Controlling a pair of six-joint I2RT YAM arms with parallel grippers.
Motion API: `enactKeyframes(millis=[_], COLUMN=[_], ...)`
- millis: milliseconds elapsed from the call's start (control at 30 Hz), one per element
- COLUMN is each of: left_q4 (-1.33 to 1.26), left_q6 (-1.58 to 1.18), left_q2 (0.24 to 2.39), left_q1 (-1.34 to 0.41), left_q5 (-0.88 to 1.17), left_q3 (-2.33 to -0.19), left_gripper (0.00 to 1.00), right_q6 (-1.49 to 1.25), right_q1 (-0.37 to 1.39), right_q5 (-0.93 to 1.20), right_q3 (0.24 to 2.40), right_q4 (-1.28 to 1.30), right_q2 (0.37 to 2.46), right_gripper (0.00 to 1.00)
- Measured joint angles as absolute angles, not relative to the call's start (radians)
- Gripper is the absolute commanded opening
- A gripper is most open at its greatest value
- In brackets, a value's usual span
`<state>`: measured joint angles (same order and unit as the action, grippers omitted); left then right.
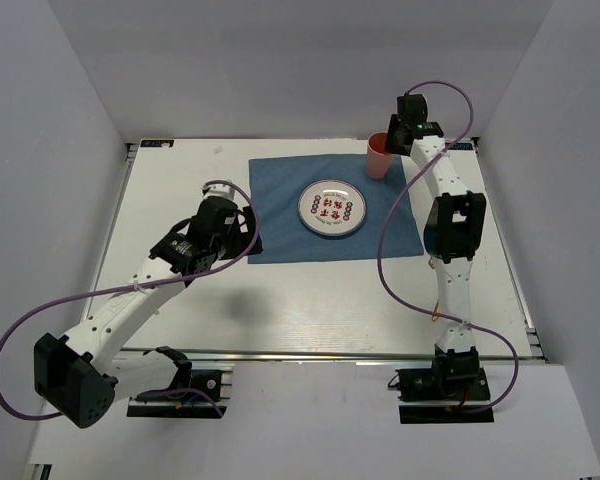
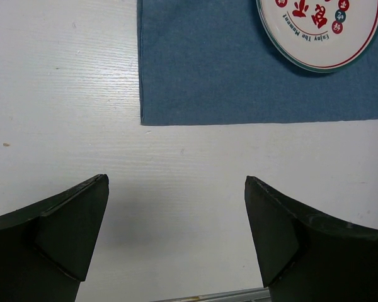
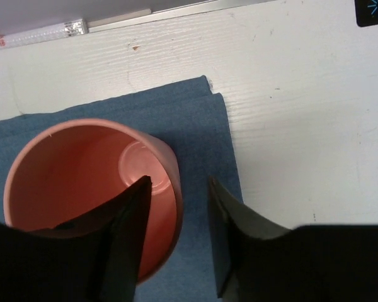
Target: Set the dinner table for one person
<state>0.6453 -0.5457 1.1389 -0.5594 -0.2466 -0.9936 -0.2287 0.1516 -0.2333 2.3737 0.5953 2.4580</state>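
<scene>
Straddling the cup (image 3: 69, 170) rim, right gripper (image 3: 179, 181) hangs over placemat (image 3: 201, 119) corner.

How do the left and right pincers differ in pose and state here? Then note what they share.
The left pincer is spread wide and empty; the right pincer is set narrow, straddling the wall of the pink cup, though whether it grips is unclear. The left hangs over bare dinner table beside the blue placemat; the right over the placemat's far corner. Both have dark fingers pointing downward.
</scene>
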Motion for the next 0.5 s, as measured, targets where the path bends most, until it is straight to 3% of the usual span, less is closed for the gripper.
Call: enactKeyframes(millis=[100,167,367,500], left_q4=[0.645,0.645,0.648,0.694], left_q6=[-0.546,-0.546,-0.546,-0.547], left_q2=[1.139,1.139,1.143,1.174], left_q1=[-0.559,-0.559,-0.559,-0.563], left_q5=[-0.246,-0.245,-0.248,-0.284], left_q3=[-0.993,-0.992,-0.992,-1.007], left_gripper=[0.98,0.98,0.98,0.98], right_q6=[-0.244,-0.263,-0.335,-0.392], right_q1=[0.144,0.137,0.089,-0.004], right_q5=[-0.211,-0.184,-0.061,0.025], right_q3=[2.374,2.374,2.336,2.121], right_q4=[0.593,0.582,0.560,0.520], right_q2=[2.458,2.457,2.365,2.110], right_gripper=[0.77,0.89,0.89,0.89])
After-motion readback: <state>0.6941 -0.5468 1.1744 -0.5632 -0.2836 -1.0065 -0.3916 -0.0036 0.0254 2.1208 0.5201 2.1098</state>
